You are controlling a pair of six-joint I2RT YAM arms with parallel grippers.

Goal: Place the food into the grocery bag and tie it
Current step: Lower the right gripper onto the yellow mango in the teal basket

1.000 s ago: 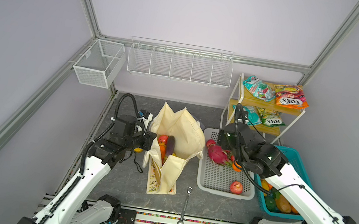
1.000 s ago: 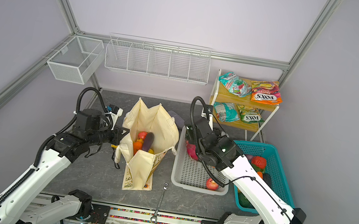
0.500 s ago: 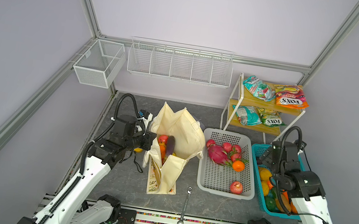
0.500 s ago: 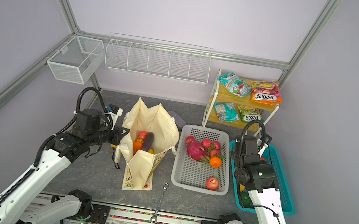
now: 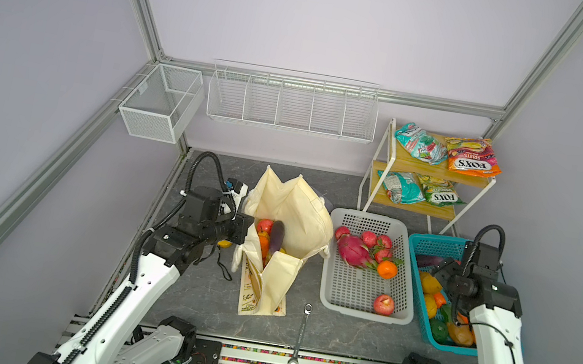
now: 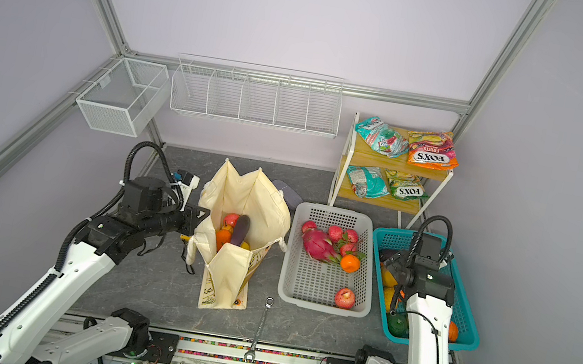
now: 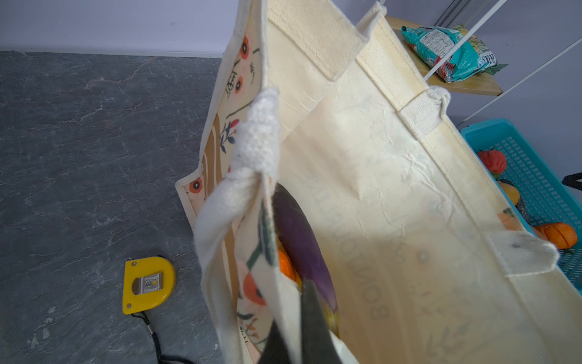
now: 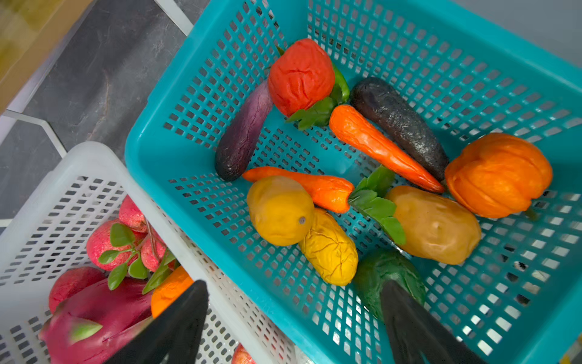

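I've got the left gripper (image 7: 293, 321) with jaws pinched shut on the grocery bag (image 5: 297, 212) rim, propping its mouth open on the worktop (image 5: 202, 296). The right gripper (image 8: 294, 285) has jaws wide and empty over the teal basket (image 8: 176, 94). I'd drop onto the yellow piece (image 8: 280, 211), clear of the carrot (image 8: 315, 189), and close gently.

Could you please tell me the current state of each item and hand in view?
grocery bag: upright, mouth open, partly filled.
left hand: shut on the grocery bag's rim.
teal basket: holding vegetables.
right hand: open, empty, above the teal basket.
grey basket: holding fruit.
snack packets: lying on the shelf.
wrench: lying flat on the table.
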